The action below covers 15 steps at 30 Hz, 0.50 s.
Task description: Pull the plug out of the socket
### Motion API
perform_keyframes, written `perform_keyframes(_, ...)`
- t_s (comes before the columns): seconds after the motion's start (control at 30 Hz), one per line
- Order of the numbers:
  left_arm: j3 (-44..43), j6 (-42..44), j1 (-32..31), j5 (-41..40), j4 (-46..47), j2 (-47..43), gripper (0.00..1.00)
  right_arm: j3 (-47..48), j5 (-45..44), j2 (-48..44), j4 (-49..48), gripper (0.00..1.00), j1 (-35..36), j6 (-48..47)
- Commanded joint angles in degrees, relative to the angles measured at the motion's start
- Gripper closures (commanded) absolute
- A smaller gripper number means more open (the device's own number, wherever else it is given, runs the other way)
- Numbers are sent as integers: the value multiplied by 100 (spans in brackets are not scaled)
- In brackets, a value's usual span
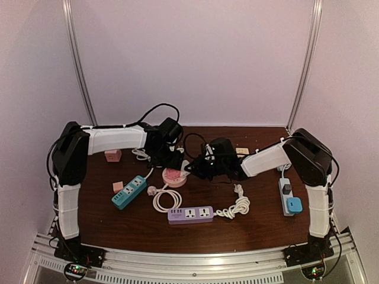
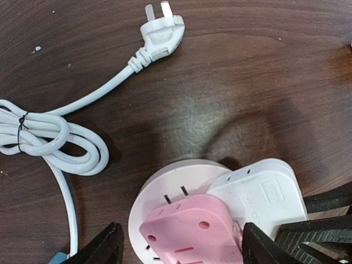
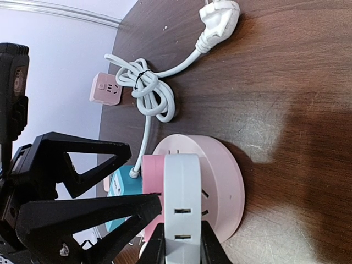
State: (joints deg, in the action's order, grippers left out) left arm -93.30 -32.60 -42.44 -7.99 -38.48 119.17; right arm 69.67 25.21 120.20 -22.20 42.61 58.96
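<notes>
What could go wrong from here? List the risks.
1. The right gripper clamps the white plug, but the left gripper stands open around the pink plug, so the loose round socket may lift along.
2. Both grippers crowd together and could collide.

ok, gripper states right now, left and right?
left gripper: open, fingers straddling the pink plug.
right gripper: closed on the white plug.

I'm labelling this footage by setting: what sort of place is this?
Probably a robot test booth, not a home: a left arm and a right arm bolted at the near edge of a wooden table, plain white walls with metal posts around it, and a purple power strip among others.
</notes>
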Motion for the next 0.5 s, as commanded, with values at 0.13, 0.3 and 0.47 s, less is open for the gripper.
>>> perform_keyframes(0.13, 236, -68, 3, -564, -76, -420, 32, -107, -546, -374, 18, 100, 42, -55)
perform_keyframes(0.3, 445, -70, 57, -628, -81, -730, 35, -146, -600, -375, 29, 100, 44, -80)
perform_keyframes(0.47, 675, -85, 108, -608, -81, -887, 39, -147, -599, -359, 29, 100, 44, -99)
